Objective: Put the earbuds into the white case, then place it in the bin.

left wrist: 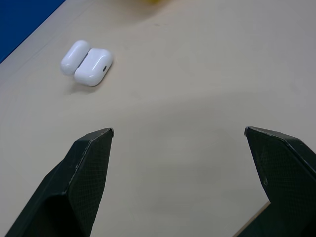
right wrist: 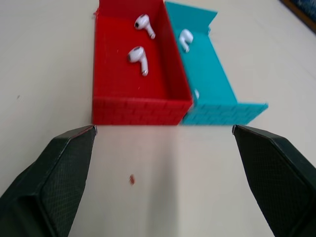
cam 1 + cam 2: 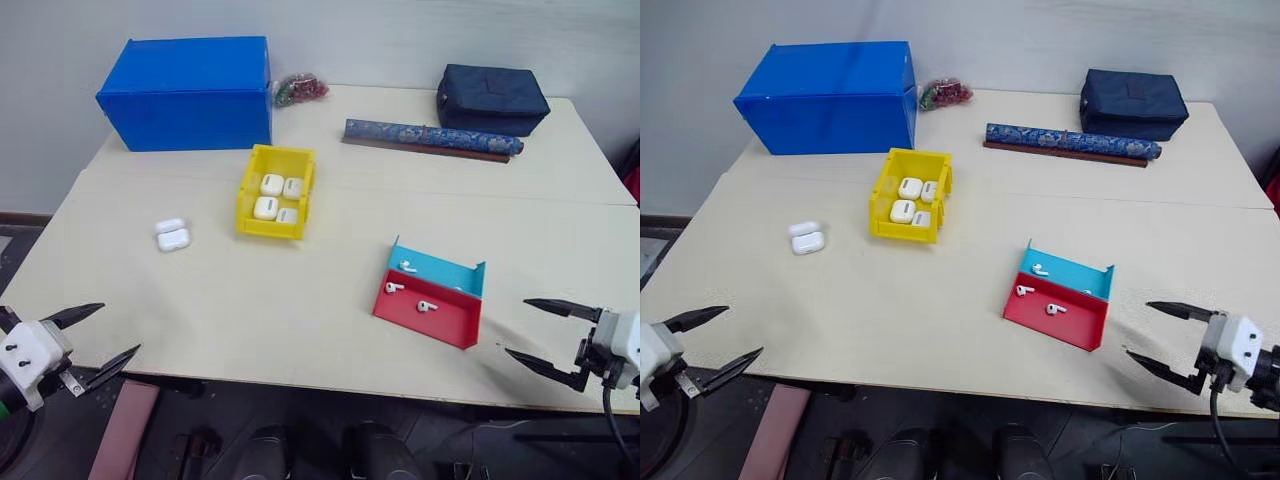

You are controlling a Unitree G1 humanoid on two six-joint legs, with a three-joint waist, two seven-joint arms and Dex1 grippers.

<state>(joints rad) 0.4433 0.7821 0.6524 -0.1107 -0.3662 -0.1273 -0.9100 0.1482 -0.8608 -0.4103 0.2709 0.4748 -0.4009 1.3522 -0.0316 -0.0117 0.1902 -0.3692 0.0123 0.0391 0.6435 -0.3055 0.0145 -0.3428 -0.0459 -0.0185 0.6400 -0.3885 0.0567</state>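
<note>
On the counter [image 3: 300, 300], both end effectors — left [image 3: 103, 339], right [image 3: 527, 328] — hover spread wide, holding nothing. White case [image 3: 172, 234] lies lid-open left of the yellow bin [image 3: 245, 195]; earbuds [image 3: 408, 287] rest in the red-and-cyan tray [image 3: 467, 328].

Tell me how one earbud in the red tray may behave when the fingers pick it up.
The earbud looks glossy and rounded, so it will probably slip between the fingers. It is tiny beside them, so likely very light and easily flicked away. It lies loose in the red tray, so it may roll when nudged.
</note>
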